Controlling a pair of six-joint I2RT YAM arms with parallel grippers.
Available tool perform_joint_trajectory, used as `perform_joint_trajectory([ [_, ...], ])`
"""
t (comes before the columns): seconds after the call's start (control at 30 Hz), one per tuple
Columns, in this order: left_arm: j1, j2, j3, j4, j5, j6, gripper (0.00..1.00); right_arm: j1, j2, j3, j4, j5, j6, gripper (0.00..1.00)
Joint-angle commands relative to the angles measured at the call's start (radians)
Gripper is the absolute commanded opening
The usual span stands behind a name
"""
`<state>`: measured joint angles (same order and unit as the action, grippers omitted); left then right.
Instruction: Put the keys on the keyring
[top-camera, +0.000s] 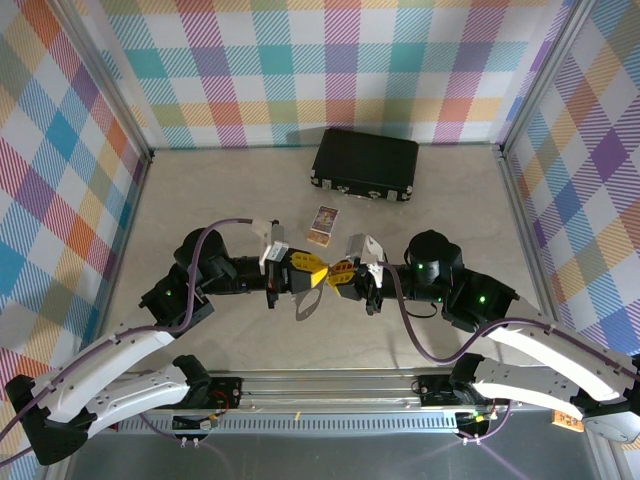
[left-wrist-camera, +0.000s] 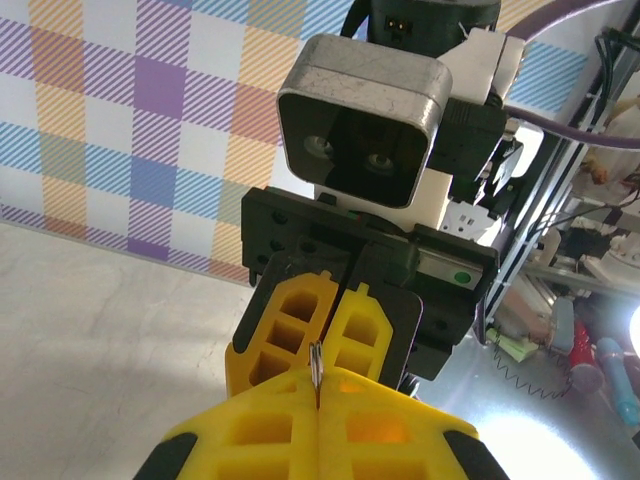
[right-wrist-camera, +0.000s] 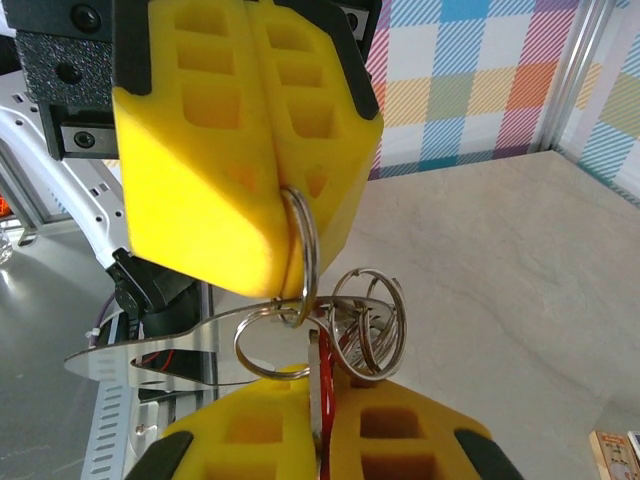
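The two arms meet tip to tip over the middle of the table (top-camera: 220, 200). The left gripper (top-camera: 318, 268) is squeezed shut. Its yellow fingers (right-wrist-camera: 200, 200) pinch one silver ring (right-wrist-camera: 303, 240), which pokes out from between the tips. More rings (right-wrist-camera: 372, 318) hang from it in a bunch, right between the two grippers. The big loop of the keyring (right-wrist-camera: 95, 357) sticks out to one side of the bunch, and I see it almost edge-on.

The right gripper (top-camera: 340, 271) is squeezed shut too. Its fingers (right-wrist-camera: 400, 440) hold the keys (right-wrist-camera: 320, 385) by the red tag (right-wrist-camera: 321, 365), thin edge up. The tag is just under the rings. I can't tell if it touches them. I can't make out the silver key itself.

A small card (top-camera: 322, 225) lies near the grippers. A black case (top-camera: 365, 163) lies farther back.
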<state>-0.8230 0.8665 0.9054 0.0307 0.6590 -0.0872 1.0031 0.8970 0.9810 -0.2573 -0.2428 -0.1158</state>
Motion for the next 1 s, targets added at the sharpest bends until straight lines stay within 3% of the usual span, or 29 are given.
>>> perform_joint_trajectory([
  [0.0,-0.002,0.002,0.047,-0.078,0.025,0.055,0.00,0.006,-0.005,0.041,0.009,0.014,-0.017,0.00],
  [0.67,-0.002,0.003,0.106,-0.276,-0.034,0.160,0.00,0.005,-0.006,0.051,0.003,0.025,-0.019,0.00],
  [0.97,-0.002,0.002,0.110,-0.350,-0.075,0.184,0.00,0.005,-0.007,0.057,-0.010,0.097,-0.037,0.00],
])
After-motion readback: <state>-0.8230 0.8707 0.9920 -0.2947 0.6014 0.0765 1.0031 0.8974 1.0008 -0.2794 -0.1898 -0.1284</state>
